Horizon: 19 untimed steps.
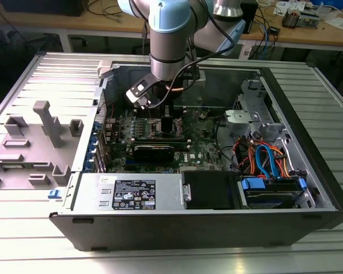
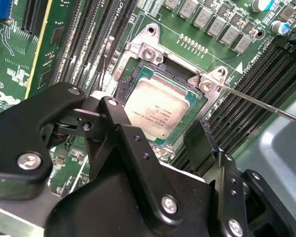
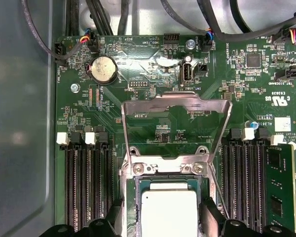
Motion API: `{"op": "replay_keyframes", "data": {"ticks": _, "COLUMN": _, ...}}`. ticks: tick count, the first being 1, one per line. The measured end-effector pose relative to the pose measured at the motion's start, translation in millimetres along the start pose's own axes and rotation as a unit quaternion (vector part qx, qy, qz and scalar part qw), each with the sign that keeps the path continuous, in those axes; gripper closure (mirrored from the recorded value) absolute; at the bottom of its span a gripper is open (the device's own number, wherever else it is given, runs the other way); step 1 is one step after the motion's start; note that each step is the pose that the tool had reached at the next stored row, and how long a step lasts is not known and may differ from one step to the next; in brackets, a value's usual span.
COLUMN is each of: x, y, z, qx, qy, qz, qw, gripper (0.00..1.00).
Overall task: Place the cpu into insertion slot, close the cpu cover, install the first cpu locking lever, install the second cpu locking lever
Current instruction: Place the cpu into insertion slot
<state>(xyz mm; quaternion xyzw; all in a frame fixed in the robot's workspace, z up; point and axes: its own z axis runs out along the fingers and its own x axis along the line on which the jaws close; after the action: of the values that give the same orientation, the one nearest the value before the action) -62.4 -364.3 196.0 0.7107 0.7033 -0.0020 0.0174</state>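
Slatted metal table (image 1: 308, 251) is carrying an open computer case (image 1: 160, 228), and the arm is reaching down into it. Chip (image 3: 168, 212) is sitting flat in the socket (image 2: 173, 70), mid-board between the memory slot banks. Cover (image 3: 175, 101) is standing upright off the socket's hinge edge, and one lever (image 2: 266, 104) is sticking out unlatched. Gripper (image 2: 158, 121) is hovering with fingers apart, straddling the chip without pinching it. I'm reading this as placement wrapping up; closing the cover is calling for fingers clear of the socket.
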Motion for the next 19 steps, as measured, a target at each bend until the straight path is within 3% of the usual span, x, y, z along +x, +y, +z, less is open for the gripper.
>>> {"op": "replay_keyframes", "data": {"ticks": 8, "x": -0.1, "y": 0.1, "z": -0.1, "qx": 0.0003, "qy": -0.0002, "qz": 0.000, "qw": 1.0000, "gripper": 0.28}}
{"op": "replay_keyframes", "data": {"ticks": 10, "x": -0.1, "y": 0.1, "z": -0.1, "qx": 0.0004, "qy": -0.0002, "qz": 0.000, "qw": 1.0000, "gripper": 0.36}}
{"op": "replay_keyframes", "data": {"ticks": 19, "x": -0.1, "y": 0.2, "z": -1.5, "qx": 0.0004, "qy": -0.0001, "qz": 0.005, "qw": 1.0000, "gripper": 0.36}}
